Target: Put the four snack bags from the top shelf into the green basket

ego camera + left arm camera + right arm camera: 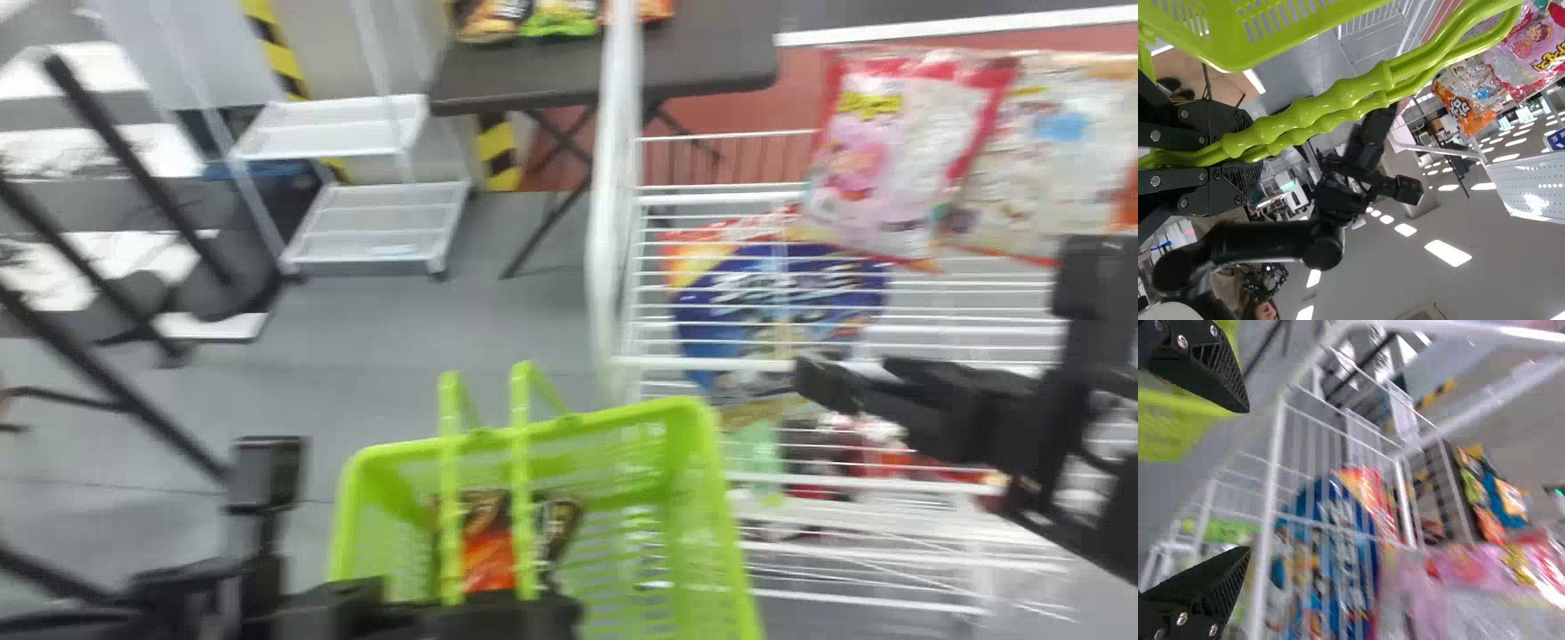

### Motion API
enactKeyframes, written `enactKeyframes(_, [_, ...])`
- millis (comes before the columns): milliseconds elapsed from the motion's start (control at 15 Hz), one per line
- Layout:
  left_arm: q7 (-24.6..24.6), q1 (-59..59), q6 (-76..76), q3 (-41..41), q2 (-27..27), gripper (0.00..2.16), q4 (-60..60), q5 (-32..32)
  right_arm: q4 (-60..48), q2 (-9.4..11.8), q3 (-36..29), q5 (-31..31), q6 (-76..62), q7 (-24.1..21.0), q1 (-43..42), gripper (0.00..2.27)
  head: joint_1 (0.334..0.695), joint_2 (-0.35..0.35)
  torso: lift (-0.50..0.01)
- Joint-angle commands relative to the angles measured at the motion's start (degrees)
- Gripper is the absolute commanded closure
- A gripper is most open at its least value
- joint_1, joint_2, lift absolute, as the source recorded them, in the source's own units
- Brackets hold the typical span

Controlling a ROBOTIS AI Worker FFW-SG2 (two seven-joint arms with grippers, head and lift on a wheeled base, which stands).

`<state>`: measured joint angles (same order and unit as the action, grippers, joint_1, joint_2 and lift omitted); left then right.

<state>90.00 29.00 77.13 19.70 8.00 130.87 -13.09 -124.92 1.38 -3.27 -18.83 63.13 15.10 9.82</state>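
- We see the green basket [702, 480] low in the head view, its two handles [523, 480] raised
- We mark the left claw [498, 615] as closed on the basket handles
- We mark the right claw [849, 378] as wide, its two fingers well apart, just right of the basket in the head view, at the white wire rack [720, 363]
- We see an orange and dark snack bag [487, 556] inside the basket
- We see a pink bag [876, 160] and a mostly white bag [1022, 169] side by side on the rack's top shelf
- We see a big blue bag [773, 302] lower in the rack, behind wires
- We see more small bags [562, 18] on the dark desk [711, 67] at the back
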Motion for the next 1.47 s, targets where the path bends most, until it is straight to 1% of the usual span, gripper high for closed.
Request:
enactKeyframes(0, [0.6,0.0,0.0,0.0,0.1,2.15,0.0,0.0,9.1,0.1,-0.7,3.0,-11.0,-1.1,-6.0,0.06,0.695,0.044,0.000])
enactKeyframes(67, [0.6,-0.3,0.0,-0.2,0.4,2.15,-0.1,0.0,13.8,0.1,-0.4,5.2,-18.5,-1.1,-8.3,0.06,0.695,0.001,0.000])
enactKeyframes(133, [0.6,-0.8,0.2,-0.8,0.7,2.15,-0.2,0.0,18.0,0.1,-0.4,6.3,-22.2,-1.1,-10.7,0.06,0.695,-0.020,0.000])
enactKeyframes(267, [0.6,-1.2,0.0,-0.8,0.9,2.15,-0.6,-0.1,25.8,0.1,-0.1,8.3,-25.4,-1.4,-16.0,0.06,0.695,-0.052,0.000])
enactKeyframes(400, [0.6,-1.1,0.0,-0.5,0.9,2.15,-0.9,-0.1,33.3,0.1,1.2,9.8,-30.8,-4.2,-20.4,0.07,0.695,-0.068,0.000])
enactKeyframes(533, [0.6,-1.1,0.0,-0.6,0.9,2.15,-1.1,-0.1,40.1,0.1,2.8,10.9,-32.4,-4.4,-24.7,0.07,0.695,-0.077,0.000])
enactKeyframes(600, [0.6,-1.1,0.0,-0.7,0.9,2.15,-1.3,-0.1,42.7,0.1,4.0,11.0,-33.8,-4.4,-26.2,0.11,0.695,-0.075,0.000])
enactKeyframes(667, [0.6,-1.1,-0.2,-0.7,0.9,2.15,-1.5,-0.1,44.0,0.1,4.8,11.1,-33.8,-4.4,-27.0,0.29,0.695,-0.069,0.000])
enactKeyframes(733, [0.6,-1.1,-0.2,-0.7,0.9,2.15,-1.6,-0.1,44.5,0.1,5.0,11.3,-33.8,-3.9,-27.4,0.63,0.695,-0.052,0.000])
enactKeyframes(800, [0.6,-1.1,-0.2,-0.6,0.9,2.15,-1.6,0.0,44.7,0.1,5.6,11.3,-33.8,-3.6,-27.4,1.24,0.695,-0.044,0.000])
enactKeyframes(867, [0.6,-1.2,-0.2,-0.5,0.9,2.15,-1.8,0.0,44.6,0.1,5.7,11.3,-33.8,-4.0,-27.4,1.92,0.695,-0.037,0.000])
enactKeyframes(933, [0.6,-1.2,-0.2,-0.5,0.9,2.15,-1.9,0.0,44.6,0.1,5.8,11.3,-33.5,-4.2,-27.4,2.23,0.695,-0.032,0.000])
enactKeyframes(1200, [0.6,-1.6,-0.2,-0.6,0.9,2.15,-2.1,0.0,43.5,0.2,5.6,11.2,-33.6,-3.2,-26.3,2.25,0.695,-0.023,0.000])
enactKeyframes(1400, [0.6,-1.6,0.0,-0.5,0.9,2.15,-2.3,0.0,37.6,0.2,5.0,10.4,-33.5,-2.9,-22.3,2.25,0.695,-0.023,0.000])
